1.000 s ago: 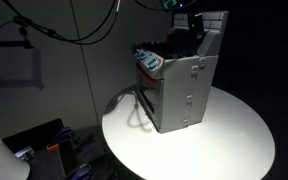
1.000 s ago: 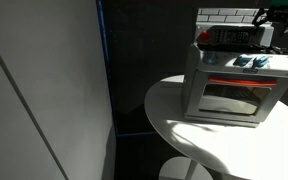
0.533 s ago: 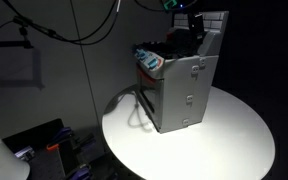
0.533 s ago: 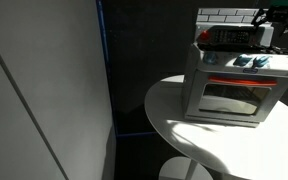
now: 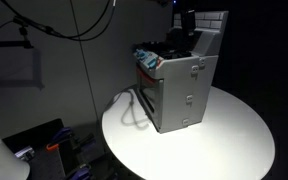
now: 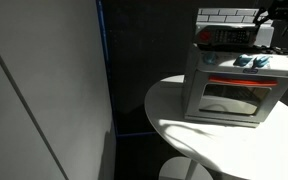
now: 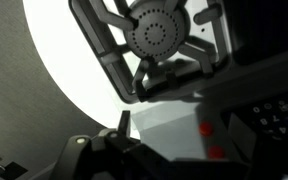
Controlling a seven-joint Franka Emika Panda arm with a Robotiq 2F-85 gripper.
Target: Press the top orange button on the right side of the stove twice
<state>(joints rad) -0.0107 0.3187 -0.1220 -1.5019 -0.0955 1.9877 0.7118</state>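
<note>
Dim room, round white surface [image 5: 239,140] lit from above. The stove [image 5: 182,88] stands near the middle of the surface in both exterior views, a grey box with a dark cooktop. Its oven door [image 6: 234,100], with a red strip along its top edge, faces the camera in an exterior view. The white tile-patterned back panel [image 6: 224,14] rises at the 12 o'clock edge of the stove. The hand [image 5: 189,20] hangs over the cooktop, just in front of the back panel. Whether it touches the stove cannot be told, nor whether it is released or clenched. In the wrist view a grey burner grate [image 7: 159,40] fills the 12 o'clock area, and two red buttons [image 7: 206,130] sit one above the other at 5 o'clock. Dark cables [image 5: 64,25] hang at 10 o'clock in the first exterior view.
</note>
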